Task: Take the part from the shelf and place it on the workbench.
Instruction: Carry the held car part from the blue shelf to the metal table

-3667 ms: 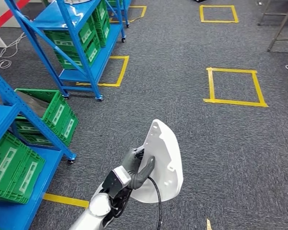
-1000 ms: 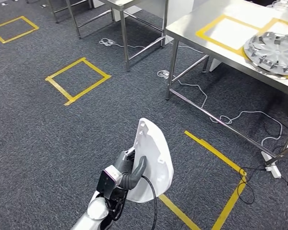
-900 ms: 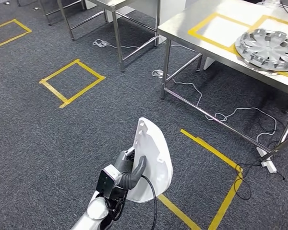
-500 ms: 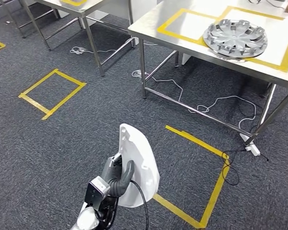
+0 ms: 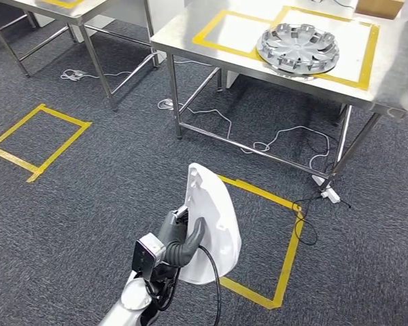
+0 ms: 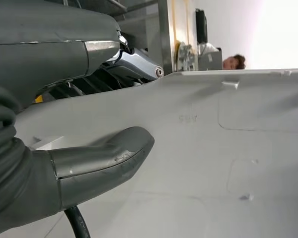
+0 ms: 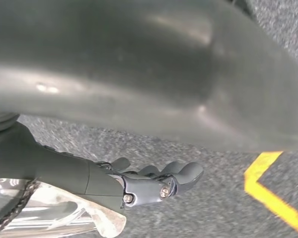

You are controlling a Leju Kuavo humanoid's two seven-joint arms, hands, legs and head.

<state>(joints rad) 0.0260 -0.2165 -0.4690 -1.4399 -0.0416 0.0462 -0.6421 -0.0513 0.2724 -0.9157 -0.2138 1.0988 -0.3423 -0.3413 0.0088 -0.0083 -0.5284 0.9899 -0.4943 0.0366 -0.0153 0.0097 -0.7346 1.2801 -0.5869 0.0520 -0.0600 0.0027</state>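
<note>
The left robot hand (image 5: 180, 239) grips the white part (image 5: 212, 227) upright, with the surface (image 5: 392, 64) well ahead and to its right.

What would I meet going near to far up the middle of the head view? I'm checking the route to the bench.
left hand gripping the white part → yellow floor tape square → white cable under the workbench → silver hubcap

The part (image 5: 215, 227) is a white, curved plastic shell, held upright on edge above the grey carpet. It stands well short of the steel workbench (image 5: 392, 75), over a yellow-taped floor square.
</note>
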